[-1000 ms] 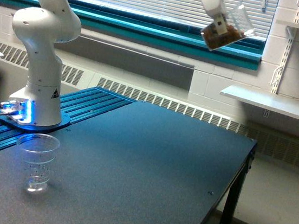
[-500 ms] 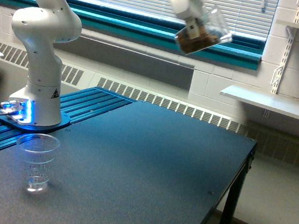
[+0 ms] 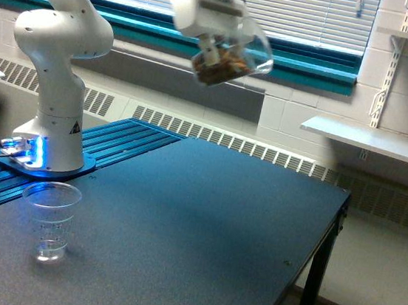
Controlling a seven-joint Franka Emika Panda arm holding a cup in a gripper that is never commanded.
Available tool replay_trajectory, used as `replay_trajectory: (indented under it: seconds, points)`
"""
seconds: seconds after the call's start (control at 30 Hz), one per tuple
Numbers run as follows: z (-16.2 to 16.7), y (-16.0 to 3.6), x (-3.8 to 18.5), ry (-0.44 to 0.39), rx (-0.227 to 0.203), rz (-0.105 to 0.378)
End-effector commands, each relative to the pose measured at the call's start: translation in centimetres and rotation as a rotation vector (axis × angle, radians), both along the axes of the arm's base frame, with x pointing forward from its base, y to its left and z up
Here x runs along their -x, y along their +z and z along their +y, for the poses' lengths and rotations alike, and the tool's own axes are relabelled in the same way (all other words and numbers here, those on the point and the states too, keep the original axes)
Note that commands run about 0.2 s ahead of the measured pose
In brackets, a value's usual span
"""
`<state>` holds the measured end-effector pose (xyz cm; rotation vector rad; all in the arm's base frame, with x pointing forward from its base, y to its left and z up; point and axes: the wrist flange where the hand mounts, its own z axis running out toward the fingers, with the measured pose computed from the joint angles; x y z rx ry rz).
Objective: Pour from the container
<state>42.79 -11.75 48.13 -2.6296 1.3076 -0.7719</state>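
Item: gripper [image 3: 215,47], clamped on the container [image 3: 230,57], a clear smooth-walled cup carrying brown contents. Held high in the air, up and well toward the exterior view's right of the ribbed cup [image 3: 49,220]; tilted, mouth toward the exterior view's right. Motion blur hides the exact finger contact.

Risk: the container is tilted while nowhere near above the ribbed cup, so contents could likely spill onto the table [image 3: 201,234] if the tilt deepens in transit. The ribbed cup is light and looks nearly empty; a fast or off-centre pour may tip it or miss.

Surface: dark speckled table; the ribbed cup stands upright near its front edge, the robot base [image 3: 50,141] just behind it.

Room: window blinds [image 3: 311,9], wall shelf [image 3: 373,140], baseboard radiator [image 3: 227,142].
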Motion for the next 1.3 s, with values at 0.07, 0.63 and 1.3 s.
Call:
replay_trajectory:
  seconds: [0.07, 0.63, 1.3]
  points:
    - [-1.8, -1.1, 1.7, -0.041, -0.007, 0.008]
    - [-1.9, -5.5, 6.6, -0.083, -0.03, 0.095]
    - [-7.9, -7.5, 14.0, -0.253, -0.056, 0.135]
